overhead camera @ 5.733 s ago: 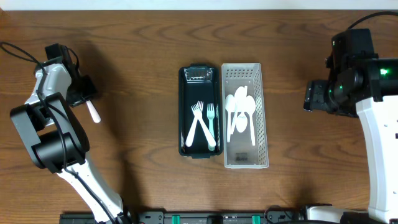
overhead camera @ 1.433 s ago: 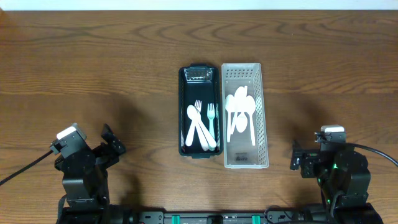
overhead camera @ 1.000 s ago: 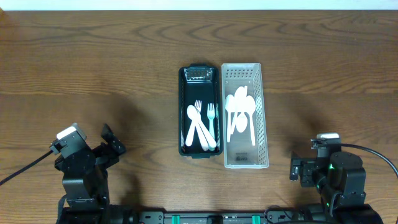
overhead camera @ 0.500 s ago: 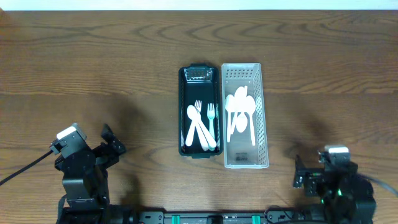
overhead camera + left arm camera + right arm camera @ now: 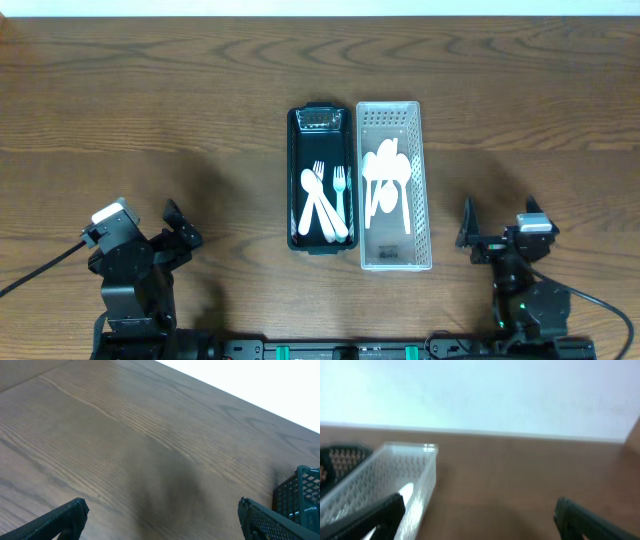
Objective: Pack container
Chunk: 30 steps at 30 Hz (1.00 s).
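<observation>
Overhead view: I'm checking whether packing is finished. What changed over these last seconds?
The left end effector let go of its white utensil and, like the right end effector, withdrew to the near table edge. A spoon now lies beside the forks in the black tray. The white basket and its spoons stayed put.

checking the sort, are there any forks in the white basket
No, the white basket holds only spoons, while the forks lie in the black tray beside it.
</observation>
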Motion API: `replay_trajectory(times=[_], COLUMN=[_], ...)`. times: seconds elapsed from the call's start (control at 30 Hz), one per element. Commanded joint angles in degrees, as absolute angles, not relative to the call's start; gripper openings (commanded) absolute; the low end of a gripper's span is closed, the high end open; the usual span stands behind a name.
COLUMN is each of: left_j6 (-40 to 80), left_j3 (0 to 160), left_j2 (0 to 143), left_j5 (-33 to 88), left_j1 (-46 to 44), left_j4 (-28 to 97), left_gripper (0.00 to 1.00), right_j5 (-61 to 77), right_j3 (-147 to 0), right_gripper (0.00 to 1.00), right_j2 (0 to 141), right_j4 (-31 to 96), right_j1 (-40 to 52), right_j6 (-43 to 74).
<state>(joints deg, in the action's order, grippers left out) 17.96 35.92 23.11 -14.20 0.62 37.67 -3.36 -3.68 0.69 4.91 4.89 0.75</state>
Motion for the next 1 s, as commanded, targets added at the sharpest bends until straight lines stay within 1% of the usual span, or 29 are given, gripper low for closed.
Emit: replay_trajectory(times=[0.0, 0.13, 0.3, 0.97], left_j6=[17.0, 17.0, 17.0, 17.0], left_j3=[35.8, 35.8, 35.8, 35.8], left_j2=[23.1, 23.1, 23.1, 23.1], left_j5=[-15.3, -15.3, -15.3, -15.3], left_j1=[0.4, 0.4, 0.4, 0.4], left_j4=[37.7, 37.7, 37.7, 37.7], left_gripper=[0.98, 0.98, 0.98, 0.98], right_j5=[-3.4, -4.0, -2.1, -2.1], right_j3=[-0.3, -0.3, -0.3, -0.3], right_gripper=[0.99, 0.99, 0.99, 0.99], right_j2=[0.3, 0.3, 0.3, 0.3], right_j4=[2.0, 4.0, 4.1, 4.1], right_j1=[4.6, 4.6, 4.6, 4.6], right_j6=[-0.5, -2.9, -2.3, -2.4])
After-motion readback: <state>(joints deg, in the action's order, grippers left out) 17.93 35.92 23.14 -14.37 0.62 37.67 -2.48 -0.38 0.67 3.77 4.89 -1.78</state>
